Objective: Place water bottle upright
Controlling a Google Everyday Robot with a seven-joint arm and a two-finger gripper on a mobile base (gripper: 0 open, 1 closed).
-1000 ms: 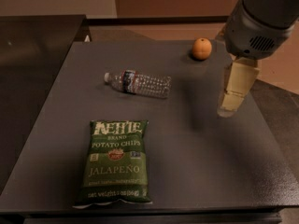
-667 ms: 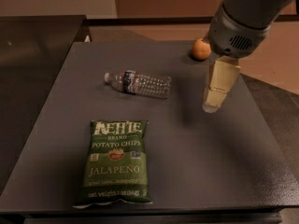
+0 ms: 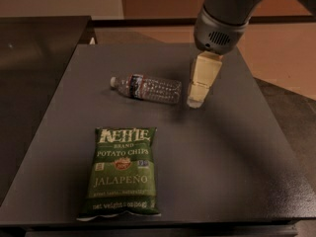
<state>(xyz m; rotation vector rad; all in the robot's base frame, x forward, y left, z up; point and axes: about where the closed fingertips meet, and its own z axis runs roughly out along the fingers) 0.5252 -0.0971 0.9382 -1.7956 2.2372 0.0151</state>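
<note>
The water bottle (image 3: 148, 88) lies on its side in the far half of the table (image 3: 222, 147), long axis roughly parallel to the far edge, cap toward the left edge. My gripper (image 3: 196, 100) hangs just beside its base, on the right-edge side; whether it is released or clenched I cannot tell.

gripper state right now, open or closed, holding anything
gripper: cannot be told whether open or closed; nothing seen in it, it hangs beside the base end of the water bottle, which lies on its side.
</note>
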